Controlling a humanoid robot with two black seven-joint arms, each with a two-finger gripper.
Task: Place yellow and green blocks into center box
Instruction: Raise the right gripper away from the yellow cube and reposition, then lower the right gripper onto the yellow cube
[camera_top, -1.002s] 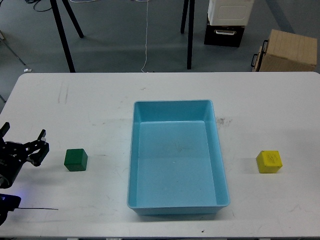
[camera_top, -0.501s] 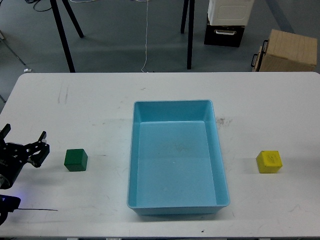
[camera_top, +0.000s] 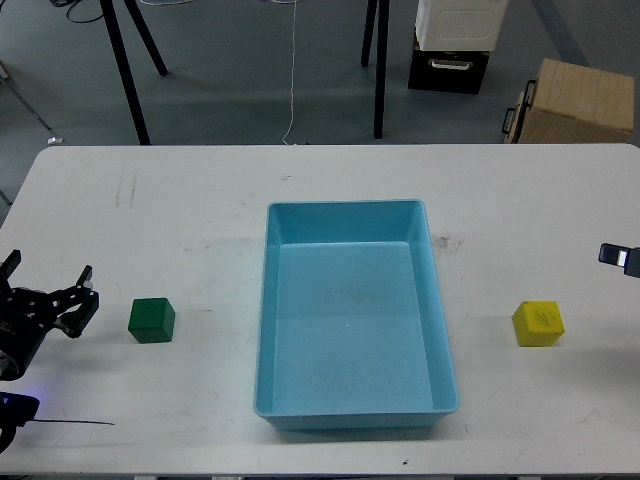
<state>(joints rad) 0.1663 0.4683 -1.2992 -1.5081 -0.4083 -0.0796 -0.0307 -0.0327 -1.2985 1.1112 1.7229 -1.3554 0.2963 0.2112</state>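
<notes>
A green block (camera_top: 151, 320) sits on the white table (camera_top: 180, 210), left of the light blue box (camera_top: 352, 318) at the centre. A yellow block (camera_top: 538, 323) sits on the table right of the box. The box is empty. My left gripper (camera_top: 48, 283) is open and empty at the far left edge, a short way left of the green block and apart from it. Only a small dark tip of my right gripper (camera_top: 620, 256) shows at the right edge, above and right of the yellow block; its fingers cannot be made out.
Beyond the table's far edge are black stand legs (camera_top: 125, 70), a black and white case (camera_top: 455, 45) and a cardboard box (camera_top: 578, 100) on the floor.
A tip of my right gripper has come into view at the right edge. My left gripper has drifted slightly down and left. The blocks and box have not moved.
</notes>
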